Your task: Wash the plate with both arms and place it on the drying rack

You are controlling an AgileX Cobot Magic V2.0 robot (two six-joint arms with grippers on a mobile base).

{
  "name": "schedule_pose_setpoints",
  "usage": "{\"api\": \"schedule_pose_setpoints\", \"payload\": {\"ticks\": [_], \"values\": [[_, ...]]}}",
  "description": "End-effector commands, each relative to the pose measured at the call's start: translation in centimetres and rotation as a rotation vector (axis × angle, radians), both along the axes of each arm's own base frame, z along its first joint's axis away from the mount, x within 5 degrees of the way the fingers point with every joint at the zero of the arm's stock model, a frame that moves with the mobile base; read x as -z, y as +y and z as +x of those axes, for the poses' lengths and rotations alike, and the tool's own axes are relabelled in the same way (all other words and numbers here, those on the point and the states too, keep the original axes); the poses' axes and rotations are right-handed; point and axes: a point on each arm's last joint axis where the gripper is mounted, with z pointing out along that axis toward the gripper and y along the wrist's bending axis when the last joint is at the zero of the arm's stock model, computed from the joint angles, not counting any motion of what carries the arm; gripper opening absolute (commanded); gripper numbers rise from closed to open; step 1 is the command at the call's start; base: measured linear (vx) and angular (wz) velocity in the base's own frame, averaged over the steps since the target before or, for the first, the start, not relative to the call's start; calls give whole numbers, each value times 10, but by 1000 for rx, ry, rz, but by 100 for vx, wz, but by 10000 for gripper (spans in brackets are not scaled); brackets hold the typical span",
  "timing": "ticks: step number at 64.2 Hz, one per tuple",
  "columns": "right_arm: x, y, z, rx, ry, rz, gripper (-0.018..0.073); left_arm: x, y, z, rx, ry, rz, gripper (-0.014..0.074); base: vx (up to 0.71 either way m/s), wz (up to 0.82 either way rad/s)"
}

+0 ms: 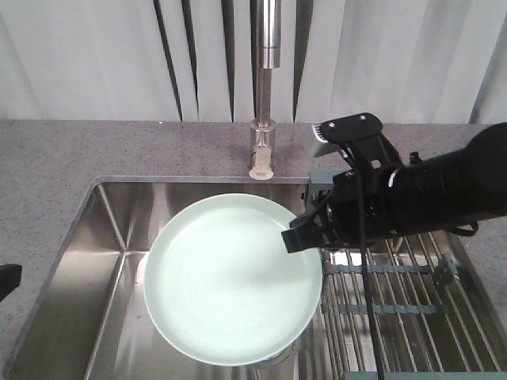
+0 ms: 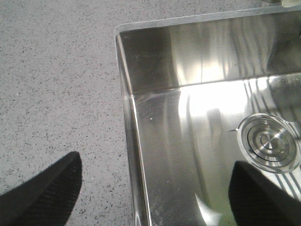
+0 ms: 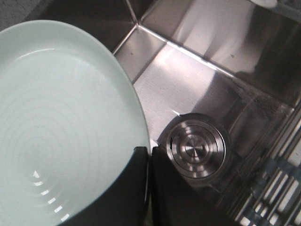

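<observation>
Over the sink (image 1: 107,229), the plate (image 1: 230,277) hangs with the right tool (image 3: 148,188) clamped on its right rim. The left tool (image 2: 155,188) is spread apart and empty by the sink's left wall. Plate looks stiff, slick and breakable imo, so I'd grab the opposite rim too.

There is one plate (image 1: 230,281), one sink (image 1: 103,222) with one drain (image 3: 197,148), one tap (image 1: 265,119) and one drying rack (image 1: 412,293). Two grippers are in view: the left gripper (image 2: 155,169) and the right gripper (image 3: 148,162).
</observation>
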Motion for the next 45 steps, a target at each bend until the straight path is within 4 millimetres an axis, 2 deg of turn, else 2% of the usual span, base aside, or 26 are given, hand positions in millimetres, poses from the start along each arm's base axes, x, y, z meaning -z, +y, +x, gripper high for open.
{"api": "schedule_pose_setpoints", "payload": {"ticks": [1,21,27,45], "values": [[-25,11,11,11,-88,60,-1,-14,0,4,-12,-90,-27,593,0,0],[-28,24,54,1,-87,34,-1,-14,0,4,-12,-90,-27,593,0,0],[-28,22,67,5,-82,24,-1,-14,0,4,-12,-90,-27,593,0,0],[-39,-3,102,72,-122,18,-1,-14,0,4,-12,-90,-27,593,0,0]]}}
